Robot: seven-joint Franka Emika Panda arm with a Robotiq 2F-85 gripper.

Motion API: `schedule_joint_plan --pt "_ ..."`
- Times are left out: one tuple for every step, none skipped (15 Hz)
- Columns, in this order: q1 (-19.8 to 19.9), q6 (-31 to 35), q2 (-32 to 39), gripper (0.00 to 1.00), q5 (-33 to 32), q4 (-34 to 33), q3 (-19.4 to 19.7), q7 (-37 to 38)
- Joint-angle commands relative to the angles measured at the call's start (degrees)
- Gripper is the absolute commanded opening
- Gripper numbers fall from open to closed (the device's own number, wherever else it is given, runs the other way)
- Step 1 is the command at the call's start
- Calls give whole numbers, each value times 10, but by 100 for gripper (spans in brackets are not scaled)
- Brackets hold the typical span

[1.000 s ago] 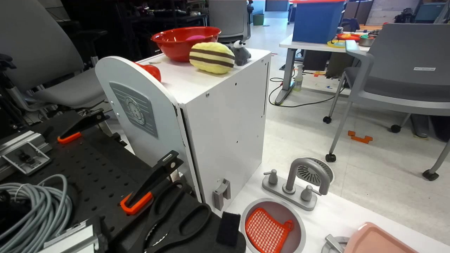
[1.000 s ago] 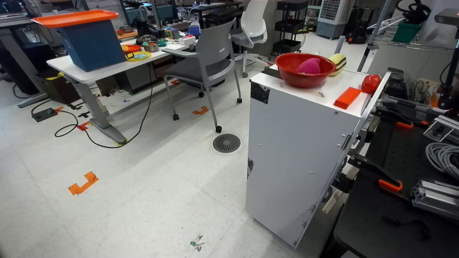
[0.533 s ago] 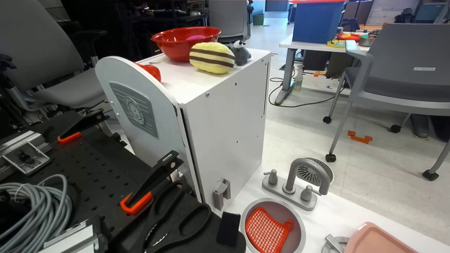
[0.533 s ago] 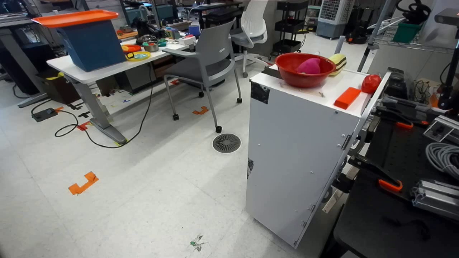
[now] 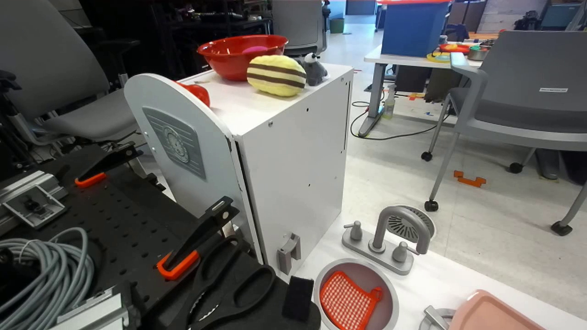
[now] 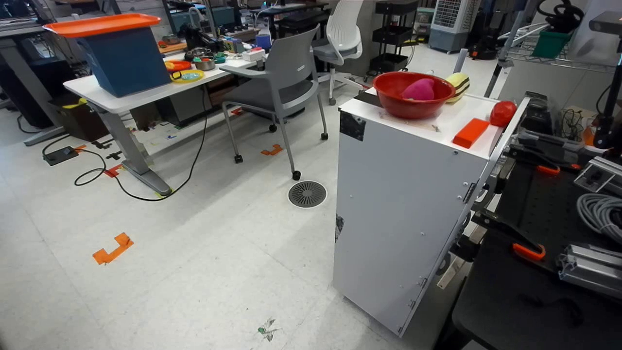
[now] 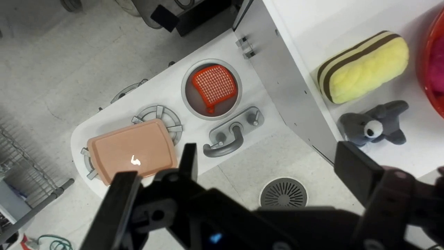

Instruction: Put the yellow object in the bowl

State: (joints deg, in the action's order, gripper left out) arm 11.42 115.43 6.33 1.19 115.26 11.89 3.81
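The yellow object [image 7: 369,67], a plush pale-yellow lump with dark stripes, lies on the white cabinet top [image 7: 301,21] at the upper right of the wrist view. It also shows in both exterior views [image 5: 276,75] [image 6: 457,86], beside the red bowl [image 5: 229,64]. The bowl [image 6: 413,109] stands on the same top and holds a pink thing [image 6: 419,90]; only its edge [image 7: 428,73] shows in the wrist view. My gripper [image 7: 269,156] is open and empty, with the yellow object beyond its right finger. The gripper is outside both exterior views.
A grey plush toy [image 7: 374,125] sits by the yellow object at the cabinet edge. A red tomato-like thing [image 6: 503,113] and an orange block [image 6: 471,132] lie on the top. Below are a toy faucet [image 7: 229,139], a basin [image 7: 189,100] and a pink tray [image 7: 135,149].
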Motion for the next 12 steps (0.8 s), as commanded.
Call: schedule_joint_plan --pt "-2 -47 31 100 -11 -42 -6 -13" --pt "-4 -56 36 100 -16 -48 -9 -17" --pt "-8 -62 42 100 -34 -53 -11 -16" --pt "-13 -69 47 100 -54 -58 -12 -11" --pt "-17 -72 51 100 -73 -62 -14 -5" --pt "-20 -71 54 100 -82 -63 -15 -2" --pt "-21 -72 54 100 -83 -65 -15 0" --pt "-21 -70 49 100 -78 -62 -15 -1" --pt "-18 -55 48 100 -67 -47 -14 -7" --pt "-19 -54 48 100 -67 -47 -15 -7" --pt "-19 -54 48 100 -67 -46 -15 -7" --pt "-19 -54 48 100 -67 -46 -14 -7"
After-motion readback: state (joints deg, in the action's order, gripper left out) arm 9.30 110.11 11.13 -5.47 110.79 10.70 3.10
